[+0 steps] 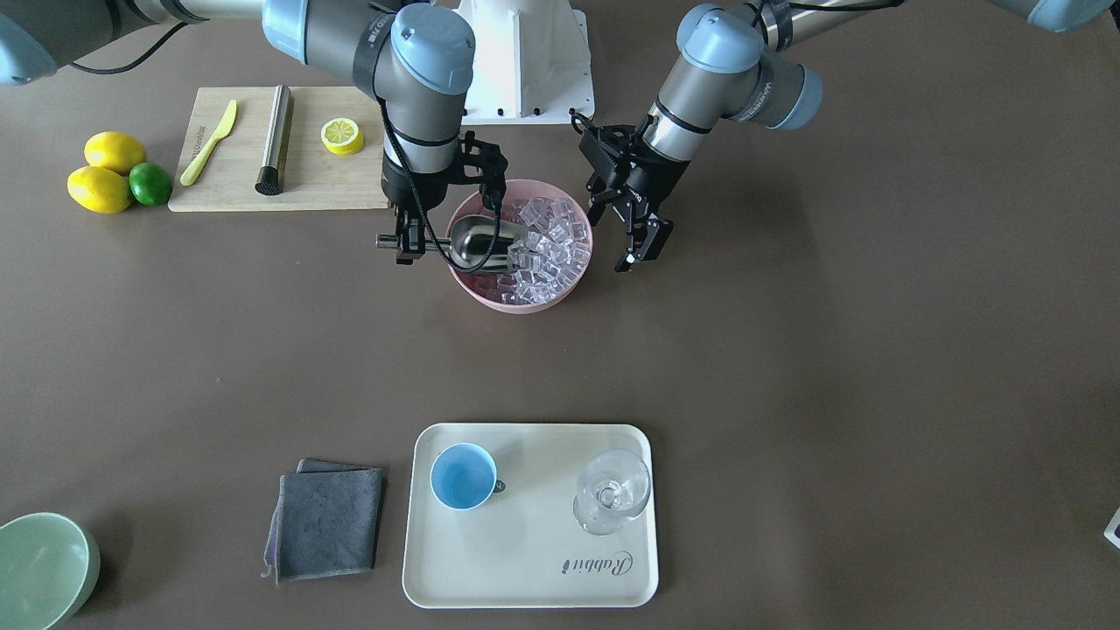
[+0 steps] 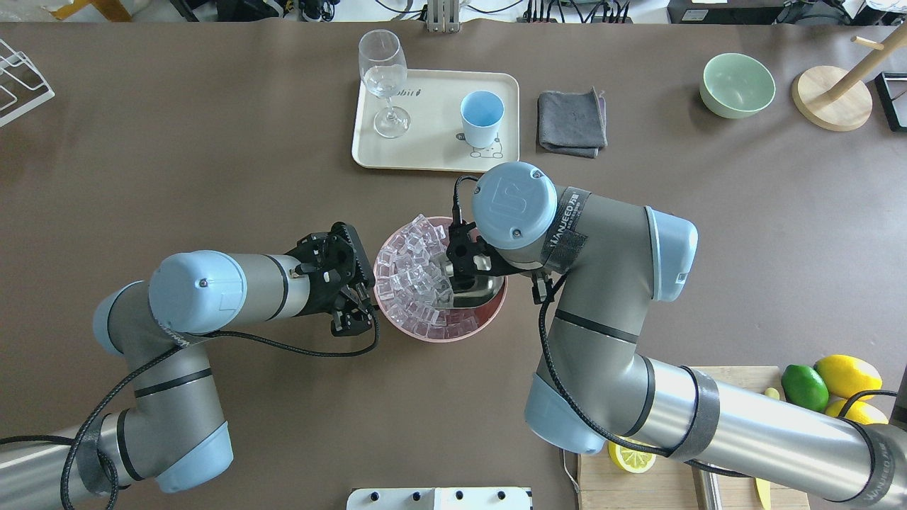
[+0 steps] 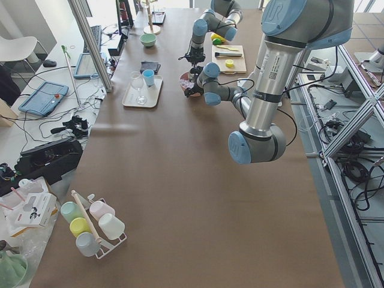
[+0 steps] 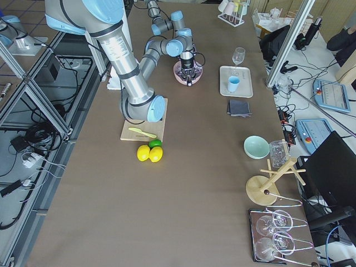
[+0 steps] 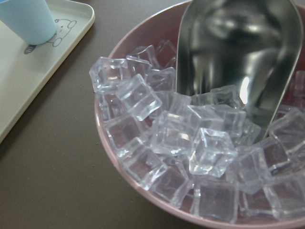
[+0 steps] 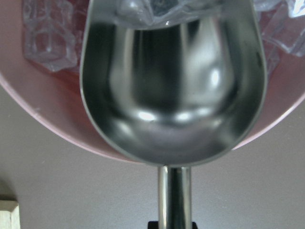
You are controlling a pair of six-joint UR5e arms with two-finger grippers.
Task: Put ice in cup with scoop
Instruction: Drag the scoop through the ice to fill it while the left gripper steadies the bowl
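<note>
A pink bowl (image 1: 499,302) near the robot's base holds the ice (image 1: 549,249), a heap of clear cubes. The steel scoop (image 1: 479,243) lies in the bowl, its mouth pushed against the heap. In the wrist views its trough (image 6: 171,86) looks empty, with cubes (image 5: 181,143) only at its lip. My right gripper (image 1: 404,247) is shut on the scoop's rod handle just outside the bowl's rim. On the bowl's other side my left gripper (image 1: 643,249) hangs open, close to the rim and holding nothing. The light-blue cup (image 1: 464,475) stands upright on the cream tray (image 1: 525,560) across the table.
A clear stemmed glass (image 1: 612,490) shares the tray. A folded grey cloth (image 1: 328,521) and a pale-green bowl (image 1: 39,569) lie beside it. Behind my right arm, a cutting board (image 1: 324,184) carries a steel cylinder (image 1: 275,140), a yellow knife and a lemon half, with lemons (image 1: 105,171) and a lime alongside.
</note>
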